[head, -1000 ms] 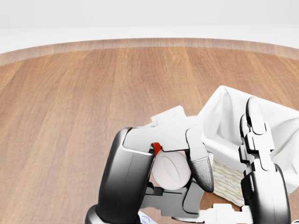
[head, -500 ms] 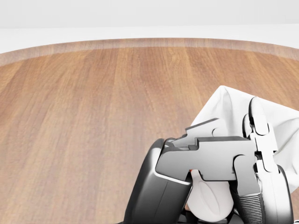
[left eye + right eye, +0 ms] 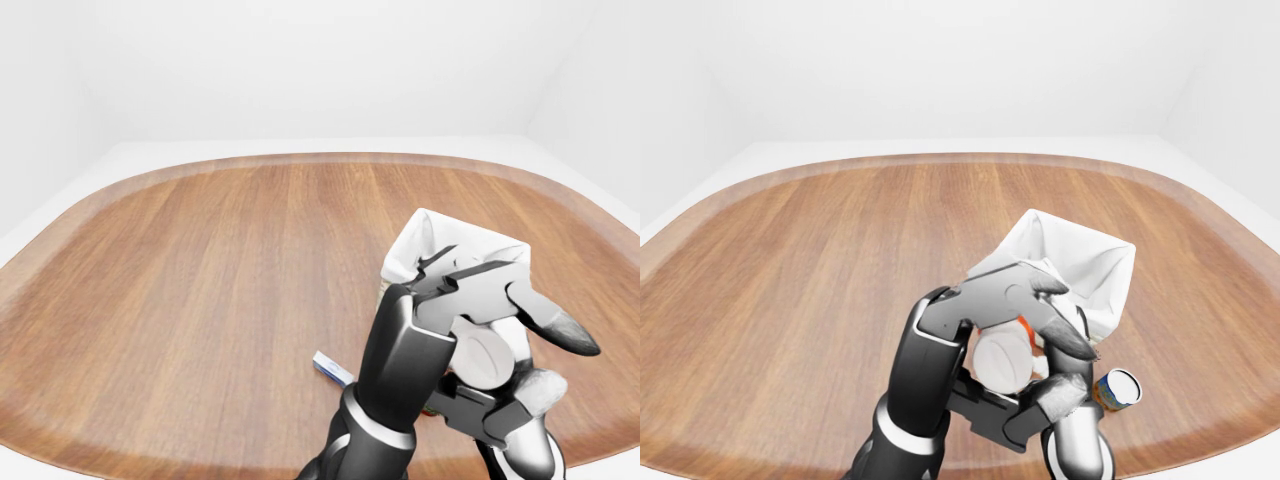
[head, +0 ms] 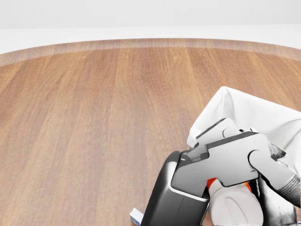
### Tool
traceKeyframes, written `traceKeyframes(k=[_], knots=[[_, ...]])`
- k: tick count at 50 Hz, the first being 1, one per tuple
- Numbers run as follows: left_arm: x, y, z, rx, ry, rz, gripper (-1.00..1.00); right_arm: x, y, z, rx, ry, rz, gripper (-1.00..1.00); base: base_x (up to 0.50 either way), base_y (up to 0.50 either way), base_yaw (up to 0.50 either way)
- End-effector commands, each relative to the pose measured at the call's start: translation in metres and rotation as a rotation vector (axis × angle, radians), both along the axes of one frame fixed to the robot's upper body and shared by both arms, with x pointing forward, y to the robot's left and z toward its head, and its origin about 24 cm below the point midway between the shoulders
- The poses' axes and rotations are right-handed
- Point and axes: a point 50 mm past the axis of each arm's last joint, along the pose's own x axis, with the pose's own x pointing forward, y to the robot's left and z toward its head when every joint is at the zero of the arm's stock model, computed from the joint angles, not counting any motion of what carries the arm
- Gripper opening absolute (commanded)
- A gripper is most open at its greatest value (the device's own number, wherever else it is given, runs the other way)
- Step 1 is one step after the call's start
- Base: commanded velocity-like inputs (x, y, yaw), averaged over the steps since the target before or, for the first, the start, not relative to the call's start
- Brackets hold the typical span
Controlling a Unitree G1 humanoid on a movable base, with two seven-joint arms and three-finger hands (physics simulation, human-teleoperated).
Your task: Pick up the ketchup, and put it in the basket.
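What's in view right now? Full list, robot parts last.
table: one, brown wood with a paler rim, fills most of each view.
basket: one, white cloth lining, woven side mostly hidden, right of centre on the table.
ketchup: one, red bottle with a white cap, held beside the basket at the bottom right of the head view.
can: one, white top with blue side, low right in the right-eye view, below the basket.
small box: one, white and blue, lying flat on the table left of the arm.
left hand: one, grey and black, fingers closed round the ketchup.
right hand: one, grey, mostly hidden under the left; grip unclear.
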Motion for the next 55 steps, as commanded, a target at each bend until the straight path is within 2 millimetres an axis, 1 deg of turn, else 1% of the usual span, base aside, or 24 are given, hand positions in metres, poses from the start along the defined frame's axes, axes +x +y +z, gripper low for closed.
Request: traceKeyframes(k=[1, 19, 28, 30, 33, 34, 35, 36, 39, 40, 41, 42, 43, 45, 46, 49, 50, 51, 53, 55], knots=[[-0.003, 0.003, 0.002, -0.052, 0.014, -0.004, 1.0, 0.0, -0.001, -0.002, -0.025, 0.009, -0.021, -1.0, 0.0, 0.0, 0.0], [0.0, 0.006, 0.002, -0.046, 0.008, 0.015, 1.0, 0.003, 0.0, -0.005, -0.036, 0.019, -0.021, -1.0, 0.0, 0.0, 0.0], [-0.001, 0.02, 0.002, -0.014, -0.02, 0.05, 1.0, 0.003, 0.0, -0.005, -0.039, 0.021, -0.025, -1.0, 0.0, 0.0, 0.0], [0.001, 0.029, 0.0, 0.002, -0.023, 0.088, 1.0, 0.003, 0.0, -0.006, -0.039, 0.023, -0.026, -1.0, 0.0, 0.0, 0.0], [-0.004, 0.041, -0.002, 0.035, -0.045, 0.121, 1.0, 0.004, 0.001, -0.007, -0.042, 0.027, -0.025, -1.0, 0.0, 0.0, 0.0], [-0.005, 0.05, -0.001, 0.041, -0.055, 0.16, 1.0, 0.004, 0.001, -0.007, -0.042, 0.025, -0.025, -1.0, 0.0, 0.0, 0.0], [-0.005, 0.051, -0.001, 0.042, -0.055, 0.162, 1.0, 0.004, 0.001, -0.007, -0.042, 0.025, -0.025, -1.0, 0.0, 0.0, 0.0], [-0.005, 0.061, -0.002, 0.049, -0.055, 0.2, 1.0, 0.003, 0.001, -0.006, -0.043, 0.022, -0.025, -1.0, 0.0, 0.0, 0.0], [-0.002, 0.078, -0.004, 0.065, -0.042, 0.252, 1.0, 0.003, 0.002, -0.006, -0.044, 0.023, -0.023, -1.0, 0.0, 0.0, 0.0], [0.003, 0.093, -0.005, 0.065, -0.023, 0.297, 1.0, 0.004, 0.002, -0.007, -0.046, 0.024, -0.022, -1.0, 0.0, 0.0, 0.0], [0.003, 0.094, -0.005, 0.067, -0.02, 0.301, 1.0, 0.004, 0.003, -0.007, -0.046, 0.024, -0.022, -1.0, 0.0, 0.0, 0.0], [0.007, 0.105, -0.008, 0.073, 0.003, 0.337, 1.0, 0.004, 0.003, -0.007, -0.047, 0.025, -0.021, -1.0, 0.0, 0.0, 0.0], [0.009, 0.109, -0.01, 0.079, 0.013, 0.353, 1.0, 0.004, 0.003, -0.007, -0.048, 0.026, -0.02, -1.0, 0.0, 0.0, 0.0], [0.014, 0.118, -0.018, 0.097, 0.058, 0.389, 1.0, 0.004, 0.004, -0.007, -0.05, 0.025, -0.019, -1.0, 0.0, 0.0, 0.0], [0.019, 0.125, -0.028, 0.113, 0.118, 0.416, 1.0, 0.004, 0.005, -0.008, -0.053, 0.029, -0.02, -1.0, 0.0, 0.0, 0.0], [0.024, 0.133, -0.041, 0.13, 0.19, 0.449, 1.0, 0.004, 0.005, -0.009, -0.055, 0.031, -0.019, -1.0, 0.0, 0.0, 0.0], [0.027, 0.14, -0.051, 0.135, 0.242, 0.478, 1.0, 0.004, 0.006, -0.008, -0.056, 0.028, -0.017, -1.0, 0.0, 0.0, 0.0], [0.027, 0.14, -0.052, 0.136, 0.247, 0.481, 1.0, 0.004, 0.006, -0.008, -0.056, 0.026, -0.017, -1.0, 0.0, 0.0, 0.0], [0.033, 0.149, -0.068, 0.138, 0.331, 0.511, 1.0, 0.004, 0.005, -0.008, -0.056, 0.027, -0.017, -1.0, 0.0, 0.0, 0.0], [0.035, 0.153, -0.075, 0.143, 0.37, 0.523, 1.0, 0.004, 0.005, -0.008, -0.056, 0.029, -0.017, -1.0, 0.0, 0.0, 0.0]])
